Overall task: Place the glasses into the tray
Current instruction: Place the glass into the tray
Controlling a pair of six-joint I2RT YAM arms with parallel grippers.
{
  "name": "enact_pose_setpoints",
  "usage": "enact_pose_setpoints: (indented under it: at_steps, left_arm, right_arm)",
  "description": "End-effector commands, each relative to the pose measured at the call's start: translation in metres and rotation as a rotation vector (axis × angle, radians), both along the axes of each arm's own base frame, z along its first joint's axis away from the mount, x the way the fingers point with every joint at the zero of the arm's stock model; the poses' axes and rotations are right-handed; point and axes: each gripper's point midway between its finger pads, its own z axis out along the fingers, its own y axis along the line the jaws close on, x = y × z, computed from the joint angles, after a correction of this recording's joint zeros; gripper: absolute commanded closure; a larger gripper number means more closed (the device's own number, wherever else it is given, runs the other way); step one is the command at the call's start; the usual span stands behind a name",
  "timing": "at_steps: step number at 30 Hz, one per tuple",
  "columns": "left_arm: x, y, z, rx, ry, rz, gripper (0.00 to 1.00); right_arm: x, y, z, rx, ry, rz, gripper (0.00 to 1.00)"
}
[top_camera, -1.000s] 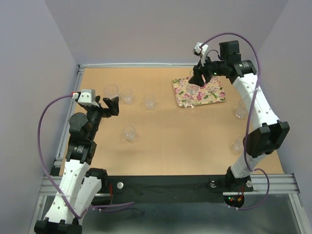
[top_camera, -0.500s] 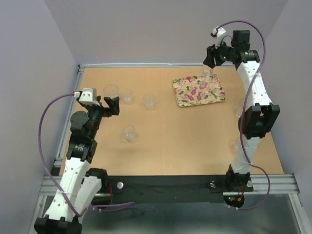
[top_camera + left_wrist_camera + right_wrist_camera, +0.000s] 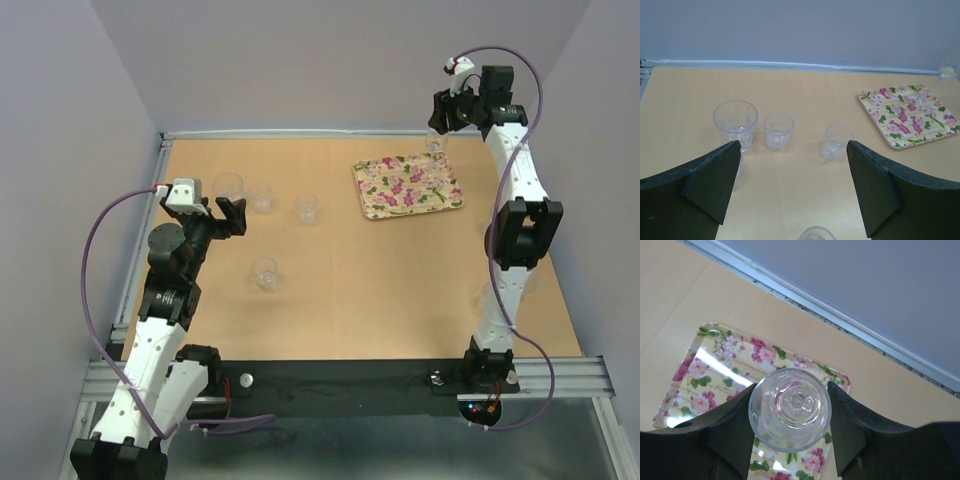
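The right gripper was closed on one clear glass, with its fingers pressed against opposite sides of the glass wall. The held glass hung in the air over the far right corner of the floral tray, clear of its surface. The left gripper was spread wide and held nothing, hovering over the left part of the table. Beyond it, a large tumbler, a second tumbler and a third tumbler stood upright in a row on the table, well apart from the tray. A fourth tumbler stood nearer the arm bases.
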Motion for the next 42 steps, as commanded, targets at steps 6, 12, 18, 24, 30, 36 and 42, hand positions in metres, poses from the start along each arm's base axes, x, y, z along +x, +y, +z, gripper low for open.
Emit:
enact_pose_setpoints:
  at_steps: [6,12,18,24,30,36,42]
  left_arm:
    - [0.002,-0.002,0.007,0.011,-0.041,-0.009,0.02]
    - [0.003,-0.002,0.006,0.011,-0.038,-0.009,0.02]
    - [0.002,-0.002,0.007,0.014,-0.042,-0.009,0.02]
    - [0.002,-0.002,0.007,0.013,-0.045,-0.009,0.02]
    - [0.001,-0.002,0.007,0.012,-0.043,-0.011,0.02]
    - [0.001,-0.003,0.007,0.010,-0.043,-0.014,0.02]
    - [0.000,-0.003,0.009,0.011,-0.051,-0.018,0.02]
  right_arm:
    - [0.026,-0.020,0.058,0.014,-0.200,-0.059,0.57]
    - [0.032,-0.030,0.052,0.019,-0.195,-0.086,0.54]
    - [0.034,-0.038,0.043,0.029,-0.180,-0.098,0.44]
    - [0.035,-0.038,0.036,0.043,-0.164,-0.099,0.32]
    - [0.034,-0.040,0.035,0.044,-0.159,-0.111,0.23]
    - [0.030,-0.044,0.049,0.041,-0.180,-0.139,0.11]
    - [0.023,-0.046,0.065,0.040,-0.208,-0.154,0.00]
